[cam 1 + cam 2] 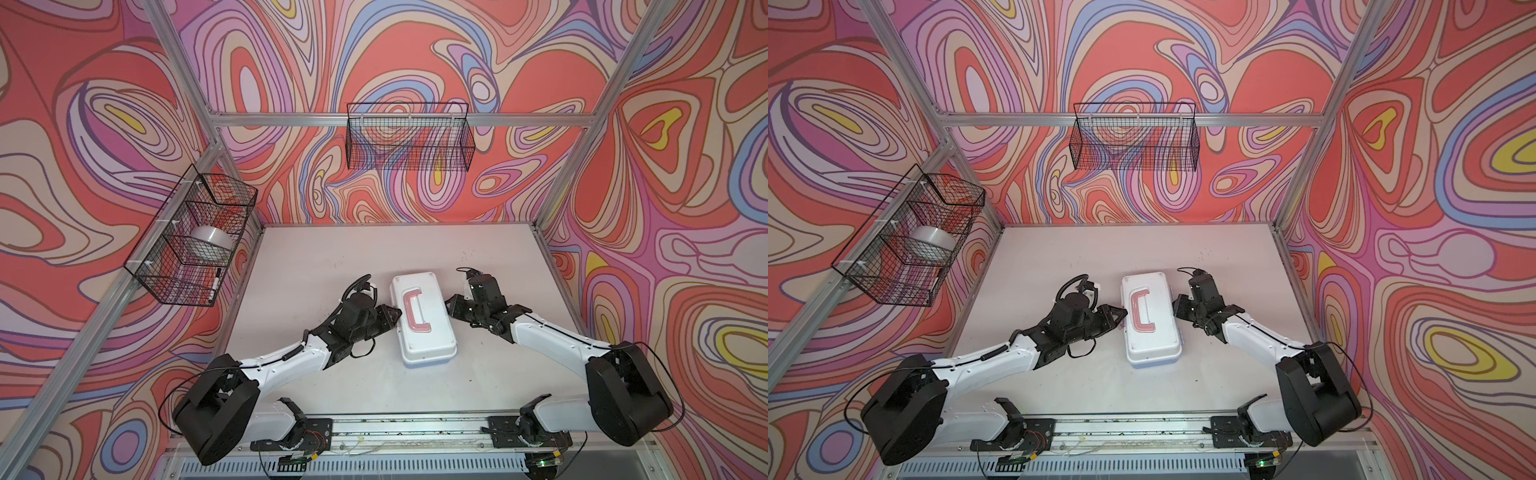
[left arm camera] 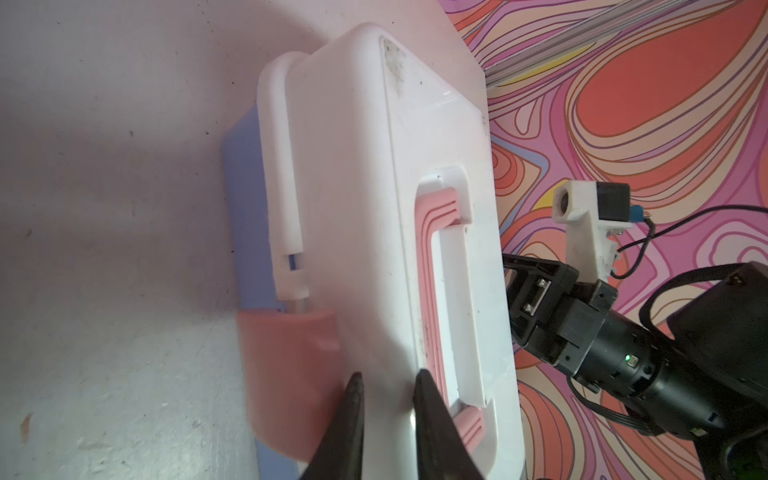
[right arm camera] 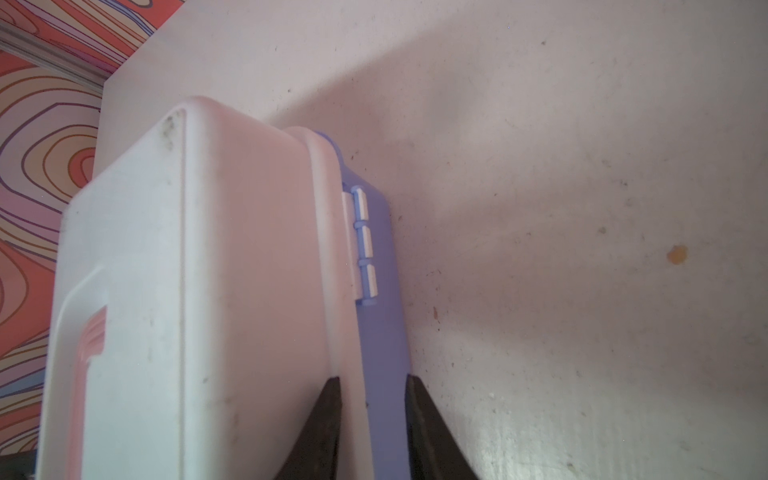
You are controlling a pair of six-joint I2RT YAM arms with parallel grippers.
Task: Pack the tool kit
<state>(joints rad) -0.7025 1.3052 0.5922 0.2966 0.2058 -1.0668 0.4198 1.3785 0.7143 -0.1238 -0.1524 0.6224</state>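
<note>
The tool kit [image 1: 422, 332] [image 1: 1152, 336] is a white rounded box with its lid down and a pink handle [image 1: 415, 311] lying flat, set mid-table in both top views. Its blue base [image 3: 382, 332] shows under the lid rim. My left gripper [image 1: 397, 313] [image 2: 390, 374] is at the box's left side, jaws slightly apart with nothing between them. One fingertip [image 2: 357, 380] touches the pink latch [image 2: 291, 365]; the other rests on the lid edge. My right gripper [image 1: 451, 303] [image 3: 372, 378] stands against the opposite hinge side, narrowly open, its tips spanning the lid rim and blue base.
A black wire basket [image 1: 191, 237] on the left wall holds a white roll [image 1: 212, 243] and a marker [image 1: 214, 284]. Another wire basket [image 1: 409, 139] hangs on the back wall. Aluminium frame posts border the white table [image 1: 332, 257].
</note>
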